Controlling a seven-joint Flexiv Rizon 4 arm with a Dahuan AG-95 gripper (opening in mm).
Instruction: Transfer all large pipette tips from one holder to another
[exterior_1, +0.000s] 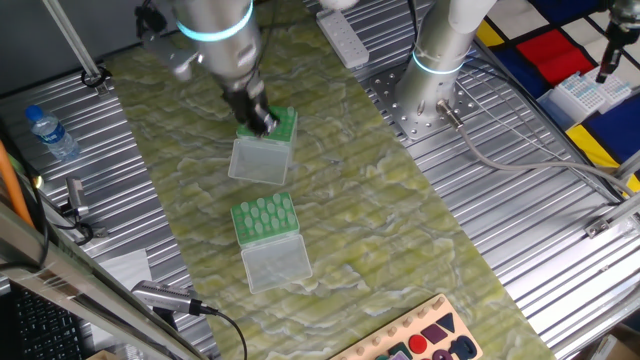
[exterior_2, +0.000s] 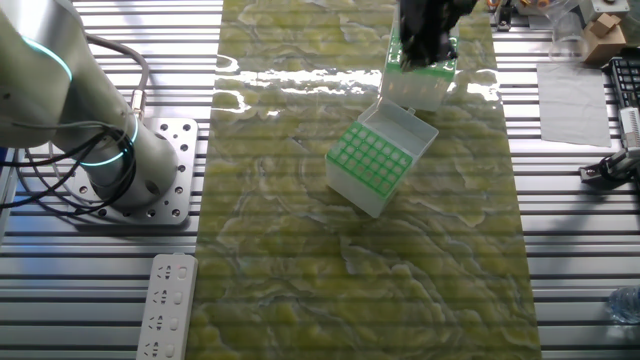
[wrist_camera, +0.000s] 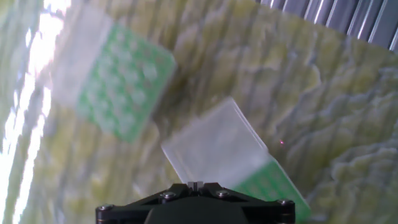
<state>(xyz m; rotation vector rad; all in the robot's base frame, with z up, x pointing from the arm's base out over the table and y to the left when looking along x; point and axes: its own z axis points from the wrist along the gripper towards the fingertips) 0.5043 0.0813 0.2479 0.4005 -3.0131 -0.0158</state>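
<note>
Green marbled mat (exterior_1: 400, 220), two green-topped boxes (exterior_1: 266, 222)

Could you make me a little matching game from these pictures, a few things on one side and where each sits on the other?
Things:
1. gripper
2. near tip box
3. water bottle
4. white power strip

Places:
A. on the ribbed metal beside the robot's base
B. over the far green-topped box
C. on the mat, lid open
D. at the table's edge, off the mat

Pairs: 1-B, 2-C, 3-D, 4-A
</note>
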